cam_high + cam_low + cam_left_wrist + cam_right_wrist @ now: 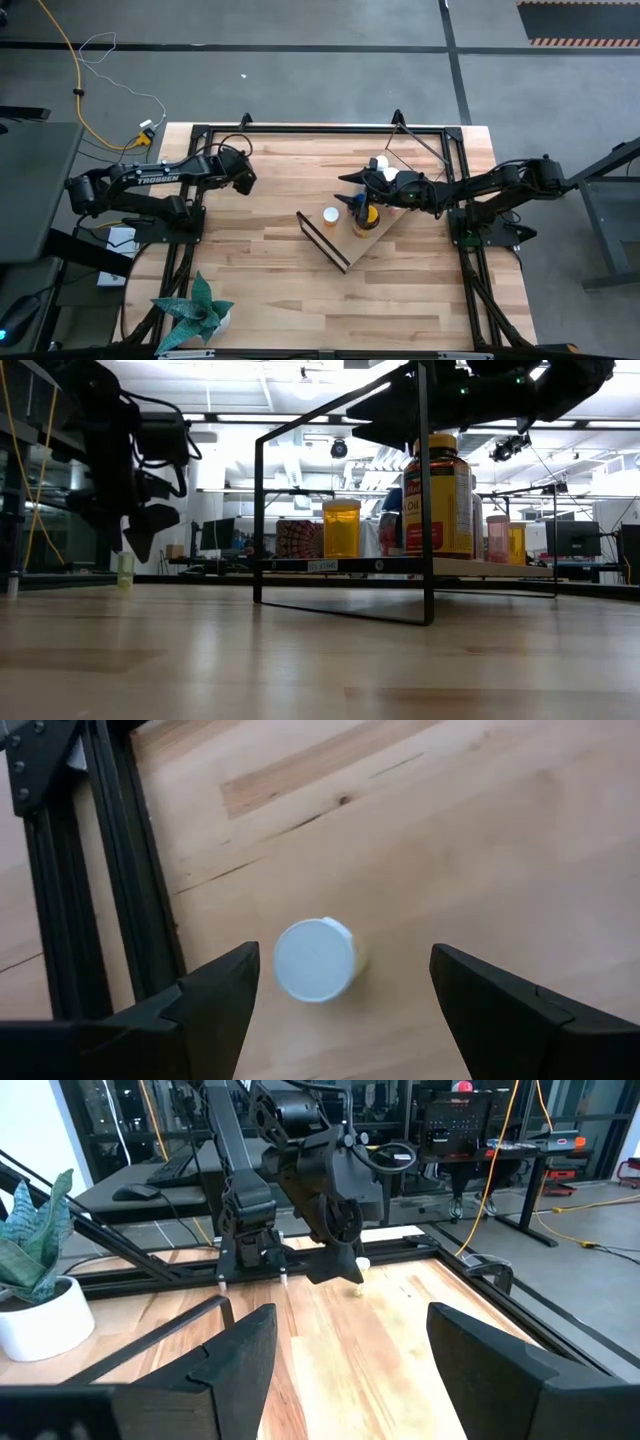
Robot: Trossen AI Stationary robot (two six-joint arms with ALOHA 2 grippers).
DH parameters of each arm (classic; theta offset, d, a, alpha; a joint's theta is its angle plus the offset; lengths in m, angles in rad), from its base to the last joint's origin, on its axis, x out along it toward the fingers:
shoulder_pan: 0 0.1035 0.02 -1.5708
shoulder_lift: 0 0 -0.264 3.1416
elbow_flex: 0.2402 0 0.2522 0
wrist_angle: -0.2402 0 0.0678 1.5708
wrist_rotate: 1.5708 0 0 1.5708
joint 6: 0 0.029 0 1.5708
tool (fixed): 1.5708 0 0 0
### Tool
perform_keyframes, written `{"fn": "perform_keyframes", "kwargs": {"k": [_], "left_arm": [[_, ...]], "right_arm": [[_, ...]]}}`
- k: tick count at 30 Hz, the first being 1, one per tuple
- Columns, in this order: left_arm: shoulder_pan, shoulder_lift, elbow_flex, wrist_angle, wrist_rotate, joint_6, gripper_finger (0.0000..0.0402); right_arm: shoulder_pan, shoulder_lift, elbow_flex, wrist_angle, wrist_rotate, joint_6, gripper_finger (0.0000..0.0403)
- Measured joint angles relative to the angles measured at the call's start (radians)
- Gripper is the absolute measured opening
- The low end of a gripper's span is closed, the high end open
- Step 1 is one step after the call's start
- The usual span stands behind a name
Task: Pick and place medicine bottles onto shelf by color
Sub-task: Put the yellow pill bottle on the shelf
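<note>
**Materials, surfaces**

Tabletop (260, 260): pale wood planks, matt, visible grain and knots. Shelf (420, 566): thin black metal wire frame. Amber bottle (341, 528): translucent glossy plastic. Small bottle (315, 960): smooth matt white cap. Gripper fingers (215, 1005): matt black plastic.

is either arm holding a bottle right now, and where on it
Nothing is held. The left gripper hangs open over a white-capped bottle without touching it; the right gripper is open and empty above the shelf.

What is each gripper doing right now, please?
Left gripper: open, empty, hanging over a small white-capped bottle on the table.
Right gripper: open, empty, above the shelf.
</note>
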Motion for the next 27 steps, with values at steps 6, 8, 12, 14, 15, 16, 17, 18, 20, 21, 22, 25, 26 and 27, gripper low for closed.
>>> {"fn": "perform_keyframes", "kwargs": {"k": [6, 8, 12, 14, 15, 16, 17, 18, 20, 21, 22, 25, 26, 27], "left_arm": [[0.000, 0.000, 0.000, -0.021, 0.001, 0.000, 0.0272], [0.001, 0.000, 0.000, -0.021, 0.001, 0.000, 0.0260], [0.001, 0.000, 0.000, -0.021, -0.001, 0.000, 0.0228], [0.000, 0.000, 0.000, -0.021, -0.002, 0.000, 0.0211], [0.000, 0.000, 0.000, -0.021, -0.002, 0.000, 0.0203], [0.000, 0.000, 0.000, -0.021, -0.002, 0.000, 0.0196], [0.000, 0.000, 0.000, -0.021, -0.002, 0.000, 0.0189], [0.000, 0.000, 0.000, -0.021, -0.003, 0.000, 0.0183], [0.000, 0.000, 0.000, -0.021, -0.003, 0.000, 0.0172], [0.000, 0.000, 0.000, -0.020, -0.003, 0.000, 0.0168], [0.000, 0.000, 0.000, -0.020, -0.004, 0.000, 0.0164], [0.000, 0.000, 0.000, -0.020, -0.005, 0.000, 0.0154], [0.000, 0.000, 0.000, -0.018, -0.005, 0.000, 0.0151], [0.000, 0.000, 0.000, -0.016, -0.005, 0.000, 0.0148]], "right_arm": [[0.000, 0.000, 0.000, -0.008, 0.000, 0.000, 0.0250], [0.000, 0.000, 0.000, -0.007, 0.000, 0.000, 0.0250], [0.000, 0.000, 0.000, -0.008, 0.000, 0.000, 0.0250], [0.000, 0.000, 0.000, -0.007, 0.000, 0.000, 0.0250], [0.000, 0.000, 0.000, -0.007, 0.000, 0.000, 0.0250], [0.000, 0.000, 0.000, -0.008, 0.000, 0.000, 0.0250], [0.000, 0.000, 0.000, -0.008, 0.000, 0.000, 0.0250], [0.000, 0.000, 0.000, -0.007, 0.000, 0.000, 0.0250], [0.000, 0.000, 0.000, -0.007, 0.000, 0.000, 0.0250], [0.000, 0.000, 0.000, -0.007, 0.000, 0.000, 0.0250], [0.000, 0.000, 0.000, -0.007, 0.000, 0.000, 0.0250], [0.000, 0.000, 0.000, -0.007, 0.000, 0.000, 0.0250], [0.000, 0.000, 0.000, -0.007, 0.000, 0.000, 0.0250], [0.000, 0.000, 0.000, -0.007, 0.000, 0.000, 0.0250]]}}
